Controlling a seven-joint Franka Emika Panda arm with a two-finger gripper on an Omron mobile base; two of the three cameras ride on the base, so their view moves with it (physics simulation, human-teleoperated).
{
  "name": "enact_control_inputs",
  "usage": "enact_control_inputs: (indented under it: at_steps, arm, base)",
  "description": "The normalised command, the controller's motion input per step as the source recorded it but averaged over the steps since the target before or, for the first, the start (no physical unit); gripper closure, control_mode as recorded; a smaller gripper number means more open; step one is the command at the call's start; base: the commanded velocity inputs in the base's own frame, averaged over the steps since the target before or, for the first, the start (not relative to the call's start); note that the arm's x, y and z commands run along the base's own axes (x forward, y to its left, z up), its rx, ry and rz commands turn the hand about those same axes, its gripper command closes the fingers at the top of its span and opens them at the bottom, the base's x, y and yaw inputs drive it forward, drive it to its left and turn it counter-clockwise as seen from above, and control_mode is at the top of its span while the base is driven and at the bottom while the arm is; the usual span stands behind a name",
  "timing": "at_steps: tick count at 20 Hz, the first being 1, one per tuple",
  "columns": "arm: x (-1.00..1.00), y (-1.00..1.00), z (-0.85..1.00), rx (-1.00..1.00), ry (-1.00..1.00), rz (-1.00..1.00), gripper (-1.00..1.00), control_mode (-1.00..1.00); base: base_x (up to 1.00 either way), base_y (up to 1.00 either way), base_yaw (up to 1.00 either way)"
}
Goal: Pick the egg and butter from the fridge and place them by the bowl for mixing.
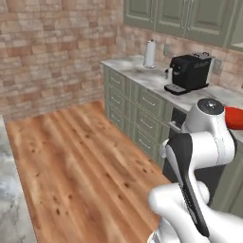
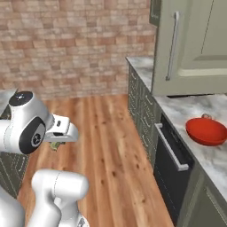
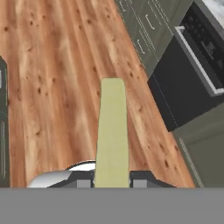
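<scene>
Hand view: butter clamped between claw tips.

Kitchen fittings along a brick wall.
A black coffee machine and a white paper roll stand apart on the marble counter, over green drawers; a dark oven sits below, beside the wood floor.

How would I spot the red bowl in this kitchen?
Find the grey marble counter along the right wall, under the green cupboards. The bowl sits on it above the black oven: shallow, round, bright red, the lone vivid colour there.
</scene>
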Motion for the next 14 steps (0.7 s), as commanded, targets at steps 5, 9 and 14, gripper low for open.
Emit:
enact_control_inputs:
  at_steps: [5, 9, 14]
  arm:
    - [0.0, 0.0, 0.0, 0.0, 0.0, 0.0, 1.0, 1.0]
    - [0.0, 0.0, 0.0, 0.0, 0.0, 0.0, 1.0, 1.0]
    - [0.0, 0.0, 0.0, 0.0, 0.0, 0.0, 1.0, 1.0]
  base:
    - [0.9, 0.26, -0.04]
    - [0.75, 0.3, -0.31]
    - [0.57, 0.32, -0.55]
